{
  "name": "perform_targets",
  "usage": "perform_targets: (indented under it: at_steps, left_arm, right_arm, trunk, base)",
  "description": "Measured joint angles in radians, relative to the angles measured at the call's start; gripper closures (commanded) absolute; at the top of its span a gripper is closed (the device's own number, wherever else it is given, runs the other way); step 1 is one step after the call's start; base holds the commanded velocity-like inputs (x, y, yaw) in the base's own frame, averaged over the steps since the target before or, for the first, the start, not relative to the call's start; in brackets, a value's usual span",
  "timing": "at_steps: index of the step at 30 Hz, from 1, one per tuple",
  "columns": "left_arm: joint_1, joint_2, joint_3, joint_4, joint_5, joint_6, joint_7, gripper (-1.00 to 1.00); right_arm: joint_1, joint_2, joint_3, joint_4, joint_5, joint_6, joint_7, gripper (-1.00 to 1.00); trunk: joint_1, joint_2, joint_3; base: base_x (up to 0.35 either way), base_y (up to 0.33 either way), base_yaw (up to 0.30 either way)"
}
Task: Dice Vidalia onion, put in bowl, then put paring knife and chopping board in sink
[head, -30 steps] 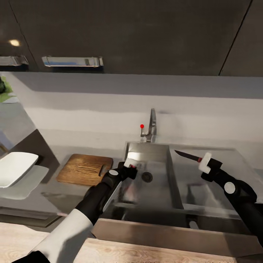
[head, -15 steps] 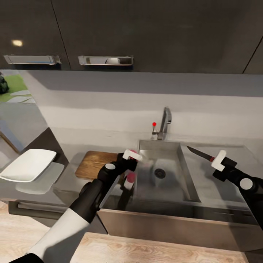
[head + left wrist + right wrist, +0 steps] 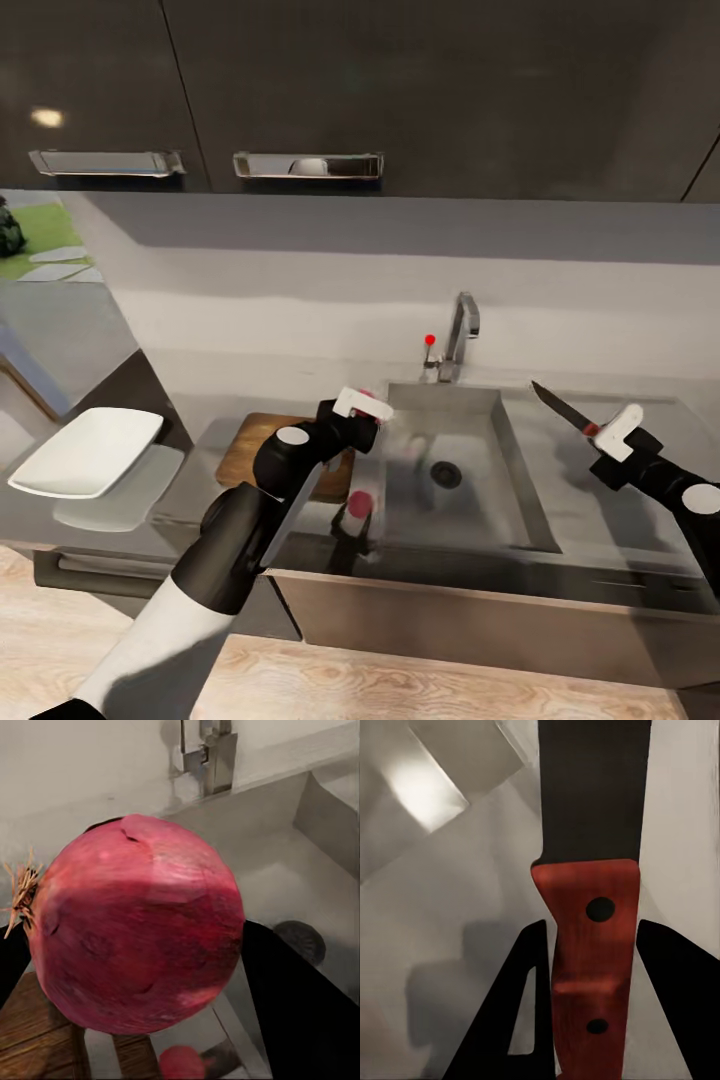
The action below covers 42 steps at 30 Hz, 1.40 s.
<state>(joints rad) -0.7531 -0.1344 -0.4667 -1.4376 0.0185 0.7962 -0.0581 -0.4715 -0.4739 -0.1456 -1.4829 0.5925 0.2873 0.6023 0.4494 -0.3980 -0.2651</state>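
Onion (image 3: 139, 922) above sink (image 3: 520, 480) rim

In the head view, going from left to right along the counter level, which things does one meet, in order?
bowl → chopping board → left gripper holding the onion → drain → paring knife → right gripper

We read no text, no labels, no brands, no numbers, the one mark a plain red dot (image 3: 430, 339) by the tap (image 3: 461, 335), without lettering
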Motion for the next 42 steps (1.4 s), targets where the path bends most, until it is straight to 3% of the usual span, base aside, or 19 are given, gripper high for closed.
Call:
perform_targets:
  at_steps: [6,18,28,34,42]
  left_arm:
    - [0.001,0.028,0.0,0.022,0.0,0.011,-0.008,1.0]
    - [0.001,0.022,0.0,0.027,0.007,0.011,-0.034,1.0]
    - [0.001,0.022,0.0,0.029,0.007,0.01,-0.034,1.0]
    - [0.001,0.022,0.0,0.035,0.007,0.011,-0.034,1.0]
    - [0.001,0.021,-0.001,0.038,0.007,0.009,-0.034,1.0]
  right_arm:
    - [0.0,0.0,-0.024,0.0,-0.046,-0.003,0.007,1.0]
    - [0.0,0.0,-0.023,0.0,-0.049,-0.005,0.006,1.0]
    - [0.0,0.0,-0.021,0.0,-0.049,-0.004,0.003,1.0]
    - [0.0,0.003,0.015,0.0,-0.049,-0.004,0.002,1.0]
    - [0.0,0.003,0.022,0.0,-0.049,-0.003,0.002,1.0]
  trunk:
    - [0.0,0.0,0.002]
    - [0.0,0.0,0.002]
    - [0.0,0.0,0.002]
    - [0.0,0.0,0.002]
    - [0.0,0.0,0.002]
  base:
    - [0.0,0.144,0.0]
    - [0.0,0.292,0.0]
    - [0.008,0.089,0.0]
    - [0.192,0.231,0.0]
    - [0.157,0.097,0.0]
